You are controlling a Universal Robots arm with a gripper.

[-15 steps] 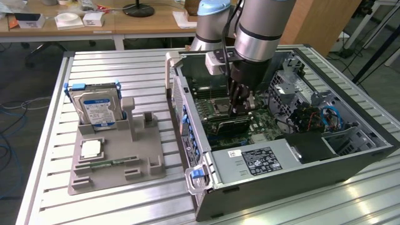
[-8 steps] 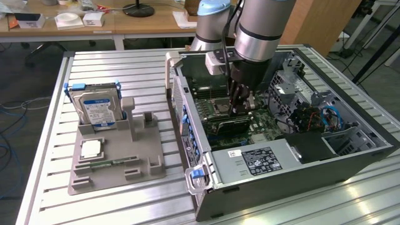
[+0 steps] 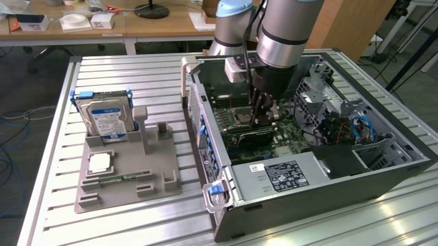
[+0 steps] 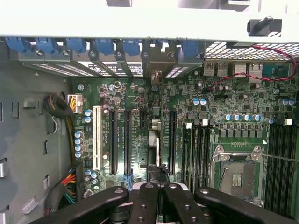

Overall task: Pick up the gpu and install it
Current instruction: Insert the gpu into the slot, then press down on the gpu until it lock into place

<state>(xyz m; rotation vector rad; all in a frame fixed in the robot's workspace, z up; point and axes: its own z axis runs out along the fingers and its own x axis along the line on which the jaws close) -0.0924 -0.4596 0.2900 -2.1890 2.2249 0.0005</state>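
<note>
My gripper [image 3: 263,120] reaches down into the open computer case [image 3: 383,177], over the green motherboard [image 3: 294,138]. Its fingers are shut on nothing; the gpu [image 3: 251,137] is a thin dark card standing on edge on the board just below them. In the wrist view the gpu [image 4: 154,149] shows edge-on as a narrow dark strip between two long black expansion slots. It runs from the black fingers [image 4: 145,200] toward the rear bracket openings [image 4: 156,70].
A silver hard drive with a blue label [image 3: 102,120] stands upright in a grey fixture [image 3: 126,179] at the exterior view's left, beside a small white chip [image 3: 100,162] and a green memory stick [image 3: 123,178]. Inside the case are the power supply [image 3: 287,174], the CPU socket [image 4: 238,175] and cable bundles [image 4: 58,105].
</note>
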